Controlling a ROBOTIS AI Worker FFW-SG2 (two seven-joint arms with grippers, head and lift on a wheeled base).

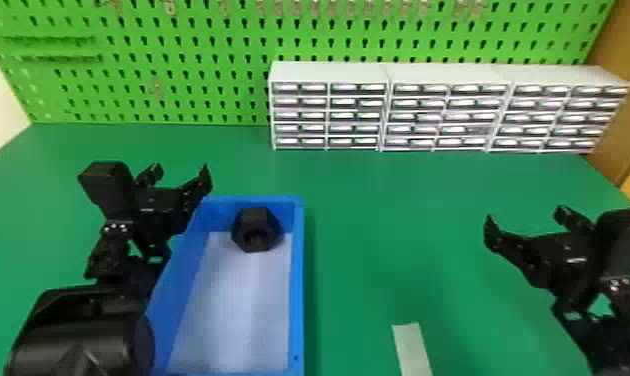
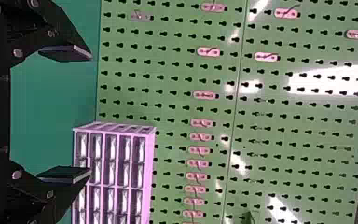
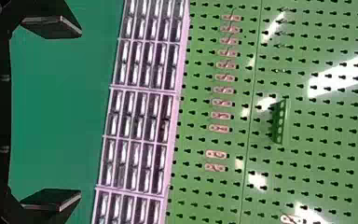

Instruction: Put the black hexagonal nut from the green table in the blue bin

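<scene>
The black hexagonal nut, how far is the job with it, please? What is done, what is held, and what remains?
The placing looks done: the black hexagonal nut lies inside the blue bin, near its far wall. Nothing is in hand: the left gripper and right gripper are open and empty. With the nut in the bin, no step seems left.

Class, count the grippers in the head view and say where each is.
2: the left gripper by the blue bin's far left corner, the right gripper over the green table's right side.
</scene>
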